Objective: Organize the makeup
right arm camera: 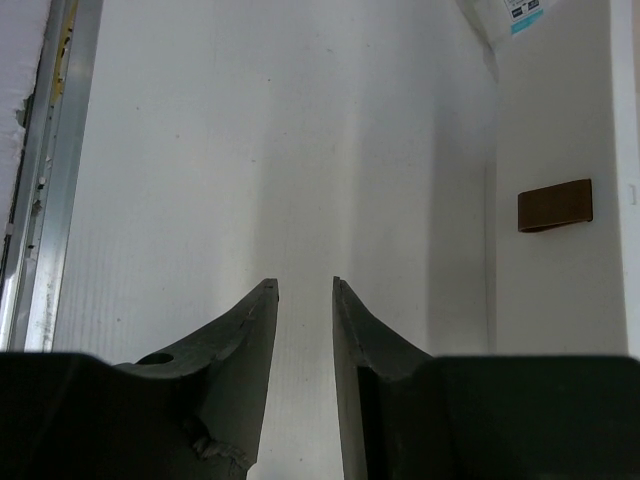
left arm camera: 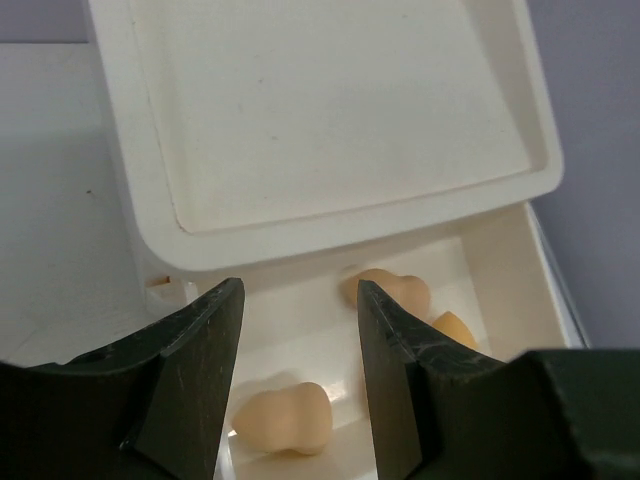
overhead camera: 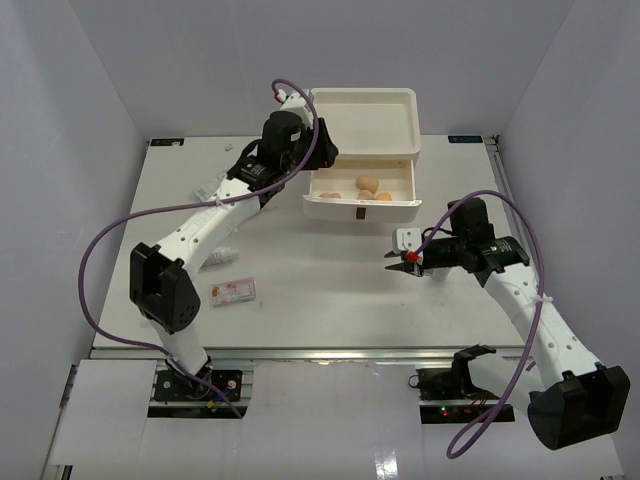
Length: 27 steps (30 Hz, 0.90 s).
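Raise the left gripper (left arm camera: 300,292), jaws spread and empty, straight up from the open drawer (left arm camera: 495,250), so that the fingers clear the box top (left arm camera: 330,110) ahead of them. The tan, egg-shaped, matte sponges (left arm camera: 285,418) lie in the drawer below and just beyond its fingertips. The right gripper (right arm camera: 305,288) is narrowly parted and pinches nothing.

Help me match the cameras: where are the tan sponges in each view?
Top external: tan sponges in the open drawer, upper centre.
Left wrist: lower centre, inside that drawer.
Right wrist: not in view.
Shared landmark: the white drawer box; right wrist shows only its front with the brown handle.
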Tool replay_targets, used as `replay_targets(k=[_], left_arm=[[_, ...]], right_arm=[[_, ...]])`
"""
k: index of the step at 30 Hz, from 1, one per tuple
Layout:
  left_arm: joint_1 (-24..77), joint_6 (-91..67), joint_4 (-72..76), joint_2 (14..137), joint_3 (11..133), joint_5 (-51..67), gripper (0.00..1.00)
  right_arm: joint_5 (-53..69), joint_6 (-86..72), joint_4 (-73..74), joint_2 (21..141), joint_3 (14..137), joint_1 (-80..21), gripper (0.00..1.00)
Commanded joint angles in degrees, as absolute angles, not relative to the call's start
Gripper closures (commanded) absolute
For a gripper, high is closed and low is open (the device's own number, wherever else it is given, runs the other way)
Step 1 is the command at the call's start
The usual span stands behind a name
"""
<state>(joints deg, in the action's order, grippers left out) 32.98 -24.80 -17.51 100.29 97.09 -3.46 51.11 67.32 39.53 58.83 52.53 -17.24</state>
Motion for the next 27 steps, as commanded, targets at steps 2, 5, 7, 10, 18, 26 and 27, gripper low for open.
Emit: replay_targets(k=[2, 5, 7, 10, 18, 26, 27], left_arm=[[32.4, -22.1, -21.9, 102.5, 104.0, -9.9, 0.4], [32.4, -21.2, -21.7, 102.6, 104.5, -10.0, 0.41], [32.4, -20.9, -21.5, 102.3, 104.6, -9.6, 0.41], [32.4, -20.6, -20.8, 101.3, 104.1, -9.4, 0.42], [32.4, -16.4, -20.0, 100.9, 103.7, -1.6, 0.41], [32.5, 2.7, -18.6, 102.9, 105.4, 17.4, 0.36], [32.5, 5.3, -19.2, 104.0, 107.0, 17.8, 0.36]], right_arm=[[50.3, 64.4, 33.1, 58.3, 50.9, -18.3, 0.66], [49.7, 63.9, 32.3, 59.1, 50.4, -18.8, 0.66], [49.6, 63.6, 31.6, 59.5, 50.2, -18.8, 0.66], [49.4, 62.1, 29.7, 60.1, 49.6, -19.2, 0.66], [48.3, 62.5, 28.2, 63.6, 50.8, -21.1, 0.65], [46.6, 64.2, 28.1, 65.2, 51.3, -23.4, 0.63], [46.1, 64.3, 27.9, 65.4, 51.3, -23.5, 0.62]])
